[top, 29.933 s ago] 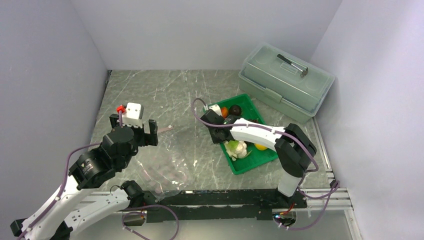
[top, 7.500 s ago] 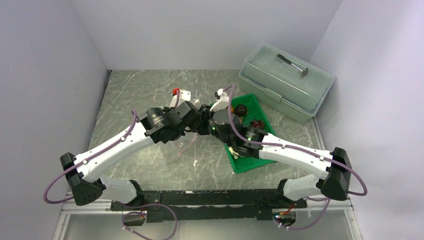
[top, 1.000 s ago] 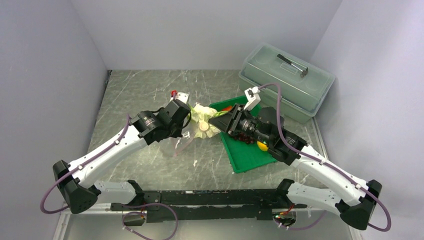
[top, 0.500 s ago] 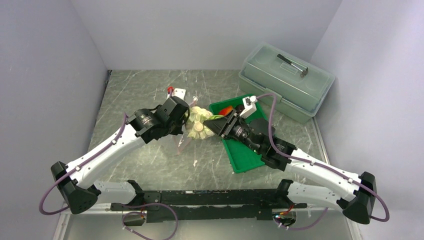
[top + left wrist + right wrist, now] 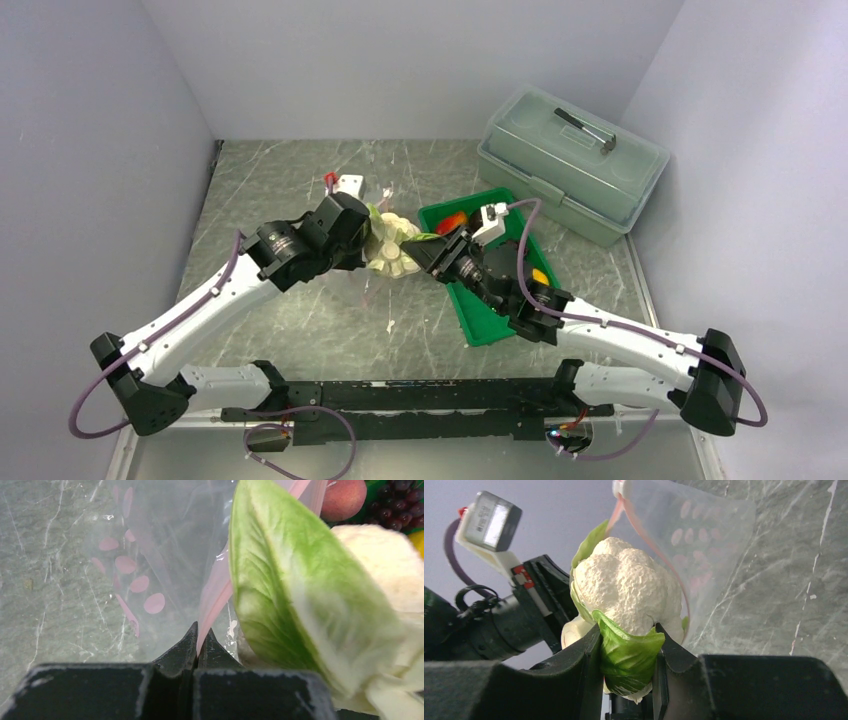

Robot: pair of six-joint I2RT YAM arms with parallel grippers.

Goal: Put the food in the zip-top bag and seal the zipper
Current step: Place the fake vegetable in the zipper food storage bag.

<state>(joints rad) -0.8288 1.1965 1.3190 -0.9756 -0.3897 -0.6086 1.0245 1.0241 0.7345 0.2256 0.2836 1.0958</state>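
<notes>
While the left end effector [image 5: 196, 630] stands closed on the zipper [image 5: 216, 587] strip, pinching the mouth edge of the zip-top bag [image 5: 135, 545] and holding it up off the table [image 5: 290, 180], the right end effector [image 5: 627, 636] grips the white-and-green vegetable [image 5: 629, 580] by its leafy base and presents it right at the bag's opening. The vegetable's head sits against the pink rim, apparently not yet inside.

This looks like the loading step, at an early stage: a pink peach [image 5: 342, 497], a dark grape bunch [image 5: 395, 505], a yellow-orange fruit [image 5: 540, 275] and a red-orange fruit [image 5: 450, 222] lie in the green tray [image 5: 485, 320]. The next move probably calls for pushing the vegetable past the rim into the pouch, then letting go without dragging it back out. The mouth looks narrow for so bulky a piece, so it may catch on the strip.

No brand, label or writing can be read; the bag shows only pink dots.
</notes>
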